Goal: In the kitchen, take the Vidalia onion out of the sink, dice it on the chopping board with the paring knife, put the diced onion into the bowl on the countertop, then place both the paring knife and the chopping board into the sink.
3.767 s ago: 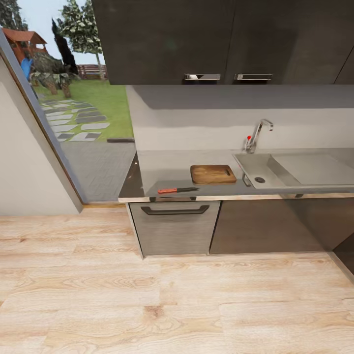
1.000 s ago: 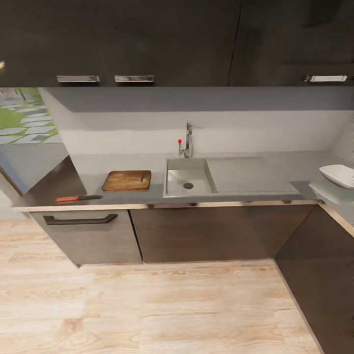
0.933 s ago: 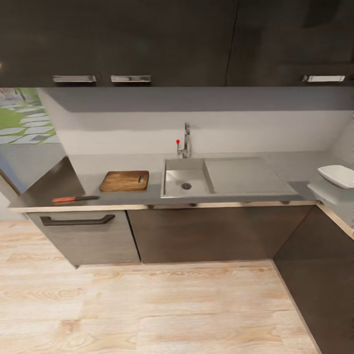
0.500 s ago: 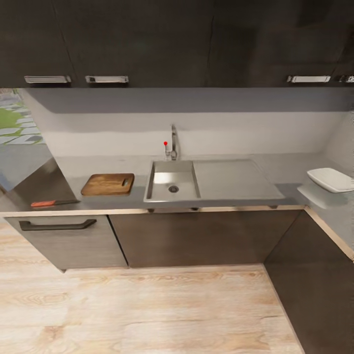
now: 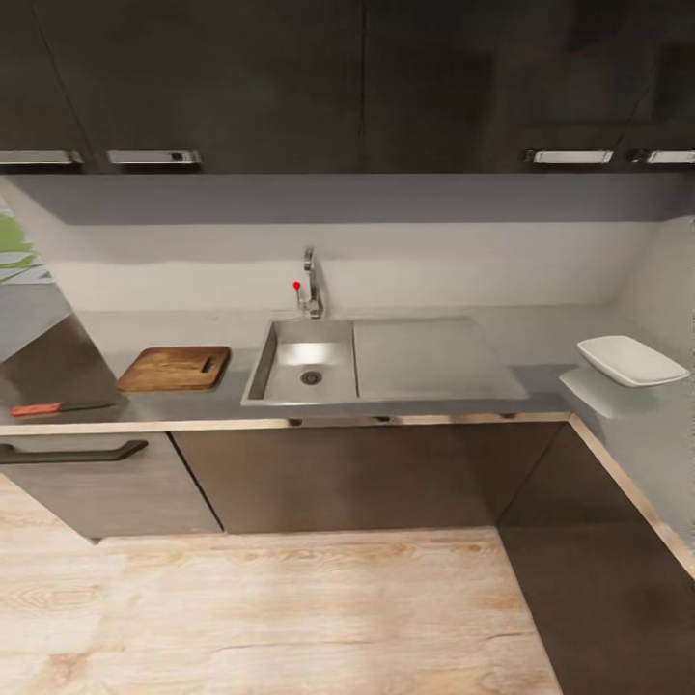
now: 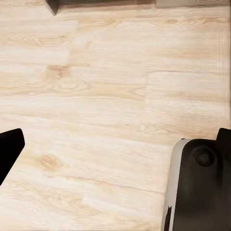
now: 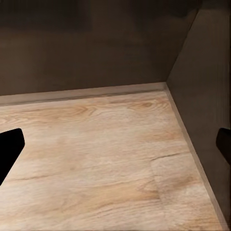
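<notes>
Sink [image 5: 301, 367] ahead on countertop [image 5: 541, 338]; grippers low over floor [image 6: 110, 96].

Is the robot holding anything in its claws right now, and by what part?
Nothing. Both wrist views show the fingertips spread wide with only wooden floor between them. The paring knife lies on the countertop.

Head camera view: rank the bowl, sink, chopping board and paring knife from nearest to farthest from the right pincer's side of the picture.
1. bowl: far right, by the corner.
2. sink: middle, under the tap.
3. chopping board: just left of the sink.
4. paring knife: far left, by the front edge.
</notes>
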Tool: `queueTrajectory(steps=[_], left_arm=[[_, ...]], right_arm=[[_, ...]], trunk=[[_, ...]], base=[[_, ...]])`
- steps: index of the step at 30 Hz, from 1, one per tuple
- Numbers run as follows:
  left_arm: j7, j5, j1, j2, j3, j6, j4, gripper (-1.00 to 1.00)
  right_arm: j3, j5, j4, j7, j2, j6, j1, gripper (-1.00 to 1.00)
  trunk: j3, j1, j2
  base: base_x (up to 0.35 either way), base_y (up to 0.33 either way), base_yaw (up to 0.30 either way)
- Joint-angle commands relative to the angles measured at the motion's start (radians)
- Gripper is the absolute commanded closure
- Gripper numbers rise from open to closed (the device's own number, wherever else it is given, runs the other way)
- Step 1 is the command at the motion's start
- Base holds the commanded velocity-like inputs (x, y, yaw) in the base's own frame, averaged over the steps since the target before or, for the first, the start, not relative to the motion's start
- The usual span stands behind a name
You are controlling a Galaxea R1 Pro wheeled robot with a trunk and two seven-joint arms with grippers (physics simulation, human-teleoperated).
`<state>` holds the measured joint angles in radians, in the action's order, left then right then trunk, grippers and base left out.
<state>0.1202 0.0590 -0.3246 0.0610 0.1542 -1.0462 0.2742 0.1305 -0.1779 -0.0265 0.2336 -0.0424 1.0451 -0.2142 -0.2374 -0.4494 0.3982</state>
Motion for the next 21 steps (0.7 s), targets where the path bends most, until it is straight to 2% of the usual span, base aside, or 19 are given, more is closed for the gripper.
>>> queueTrajectory(steps=[1, 13, 21], left_arm=[[0.003, 0.005, -0.001, 0.000, -0.005, -0.001, 0.002, -1.00], [0.002, 0.005, -0.001, 0.000, -0.005, -0.001, 0.000, -1.00], [0.002, 0.005, -0.001, 0.000, -0.005, -0.001, 0.000, -1.00]], right_arm=[[0.008, -0.011, 0.000, 0.004, 0.000, 0.002, -0.001, -1.00], [0.008, -0.011, 0.000, 0.002, 0.002, 0.002, -0.001, -1.00], [0.008, -0.011, 0.000, 0.004, 0.000, 0.002, -0.001, -1.00]], trunk=[[-0.002, -0.001, 0.002], [0.002, -0.001, 0.002], [0.003, -0.001, 0.002]], base=[[0.034, -0.132, -0.027], [0.007, -0.028, -0.106], [0.000, 0.000, -0.024]])
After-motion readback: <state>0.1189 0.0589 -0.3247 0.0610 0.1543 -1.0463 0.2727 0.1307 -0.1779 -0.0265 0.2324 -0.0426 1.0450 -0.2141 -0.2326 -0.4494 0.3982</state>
